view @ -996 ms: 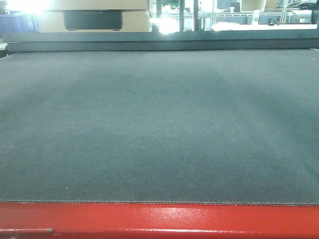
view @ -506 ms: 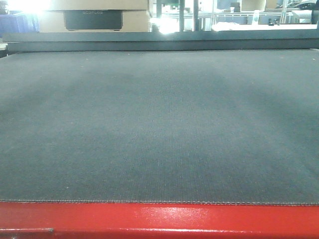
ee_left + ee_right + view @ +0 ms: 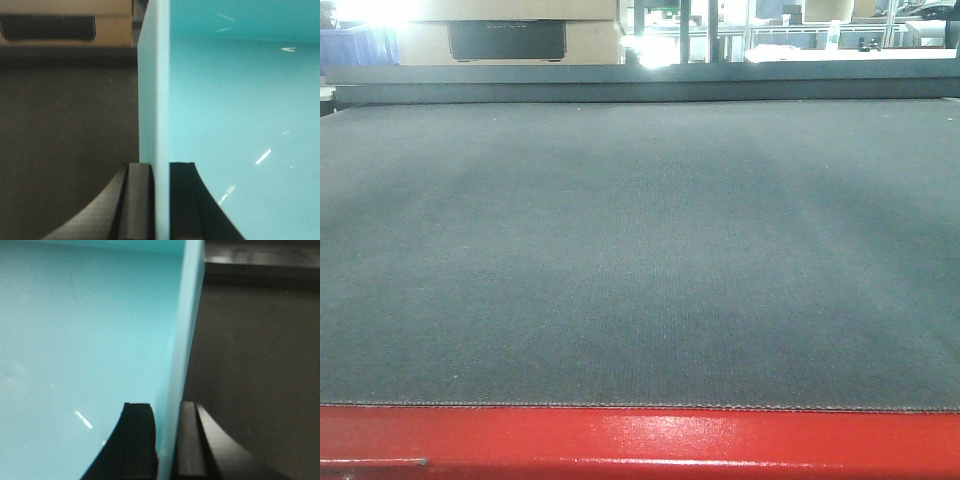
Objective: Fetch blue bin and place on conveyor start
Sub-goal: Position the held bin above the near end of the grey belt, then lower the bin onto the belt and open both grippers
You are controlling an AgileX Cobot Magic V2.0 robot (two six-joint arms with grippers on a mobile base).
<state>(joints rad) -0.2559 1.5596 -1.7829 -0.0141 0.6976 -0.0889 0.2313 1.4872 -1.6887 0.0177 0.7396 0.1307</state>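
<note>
The conveyor start (image 3: 640,250) is a broad dark ribbed belt with a glossy red front edge (image 3: 640,440), filling the front view; no bin or gripper shows there. In the left wrist view my left gripper (image 3: 160,200) is shut on the left wall of the pale turquoise blue bin (image 3: 240,110), one finger outside, one inside. In the right wrist view my right gripper (image 3: 167,440) is shut on the bin's right wall (image 3: 182,340), with the bin's inside (image 3: 85,340) to the left. Dark belt lies beside the bin in both wrist views.
Beyond the belt's far end stand cardboard boxes (image 3: 510,35), dark blue bins (image 3: 355,45) at far left, and metal framing with a bright workspace (image 3: 800,30) at the back right. A cardboard box (image 3: 65,25) also shows in the left wrist view.
</note>
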